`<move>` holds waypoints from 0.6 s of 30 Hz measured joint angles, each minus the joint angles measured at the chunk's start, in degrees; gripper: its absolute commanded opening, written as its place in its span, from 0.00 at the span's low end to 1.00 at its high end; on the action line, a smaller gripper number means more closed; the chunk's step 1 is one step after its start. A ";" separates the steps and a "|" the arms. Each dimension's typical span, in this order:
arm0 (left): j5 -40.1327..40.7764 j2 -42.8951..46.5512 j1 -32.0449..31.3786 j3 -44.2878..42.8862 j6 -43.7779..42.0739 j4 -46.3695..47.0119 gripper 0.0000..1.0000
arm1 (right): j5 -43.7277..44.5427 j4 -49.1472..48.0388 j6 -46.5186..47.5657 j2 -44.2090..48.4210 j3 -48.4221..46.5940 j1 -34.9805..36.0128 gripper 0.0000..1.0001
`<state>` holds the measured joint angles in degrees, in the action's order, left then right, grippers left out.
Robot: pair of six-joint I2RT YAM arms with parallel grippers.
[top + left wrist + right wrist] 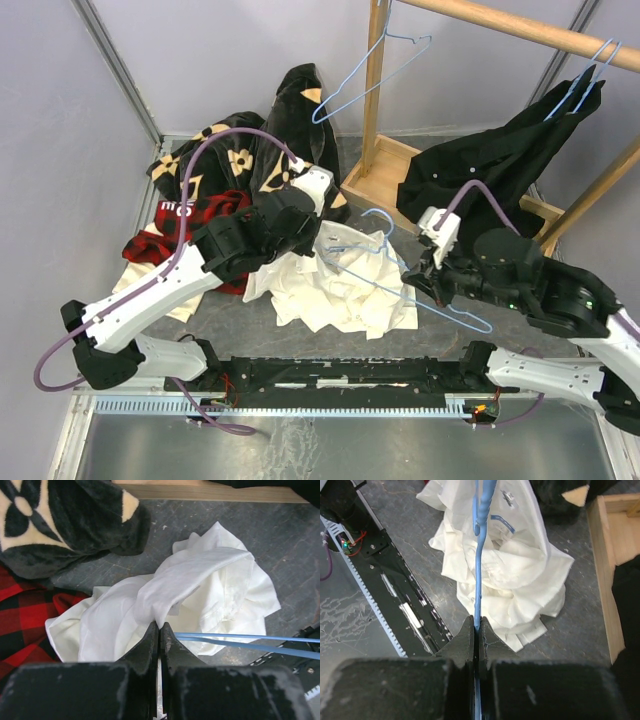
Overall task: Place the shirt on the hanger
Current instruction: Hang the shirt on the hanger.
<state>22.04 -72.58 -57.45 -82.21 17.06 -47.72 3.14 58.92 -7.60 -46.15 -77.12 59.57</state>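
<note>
Setting: grey speckled worktop [250,335] enclosed by pale lilac walls [200,60].

- Clothes rail [500,20]: wooden, on a wooden base, at the worktop's far right corner. It carries one bare blue wire hanger [370,80] and a second hanger under a black garment [490,160].
- Black flowered garment [240,160]: plush, with tan flower marks, heaped toward the far left corner.
- Plaid shirt [150,245]: red and black, bunched just in front of the flowered garment near the left edge, and touching the white cloth beside it.
- Shirt [340,290]: white, thin cloth, crumpled in a loose pile at the middle of the worktop, nearer the front edge than the back. The collar with its label shows in the right wrist view.
- Hanger [440,300]: light-blue wire. It is held up slantwise over the shirt, hook toward the far side and one corner reaching past the pile to the right.
- Left gripper [160,630]: jaws closed together, pinching a raised fold of the shirt on the pile's left side. The hanger's wires pass just to its right.
- Right gripper [477,627]: jaws closed on the hanger's wire at the pile's right side. The wire runs straight out from between the fingers over the shirt.
</note>
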 measured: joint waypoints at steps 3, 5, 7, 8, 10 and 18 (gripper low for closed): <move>-1.42 0.09 0.00 -1.20 -0.02 -0.20 0.03 | -2.67 -4.11 0.48 -1.64 2.29 -0.02 0.00; -1.73 0.24 0.00 -2.47 -0.02 -0.48 0.03 | -4.83 -6.43 1.11 -3.21 2.93 -0.02 0.00; -1.95 0.35 0.00 -4.26 -0.09 -1.09 0.03 | -6.88 -8.85 1.81 -5.03 3.04 -0.07 0.00; -2.14 0.37 0.00 -5.55 -0.20 -1.64 0.03 | -7.85 -10.16 2.10 -5.88 3.13 -0.17 0.00; -2.51 0.39 0.00 -8.04 -0.72 -2.38 0.03 | -9.94 -12.72 2.71 -6.93 3.34 -1.09 0.00; -2.67 0.04 0.00 -17.22 -3.04 -4.42 0.03 | -20.76 -24.39 0.83 -7.85 4.39 -11.72 0.00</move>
<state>19.38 -72.53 -57.45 -99.44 14.02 -52.14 -17.63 34.52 -6.76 -54.00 -72.73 47.86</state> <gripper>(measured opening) 0.043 0.015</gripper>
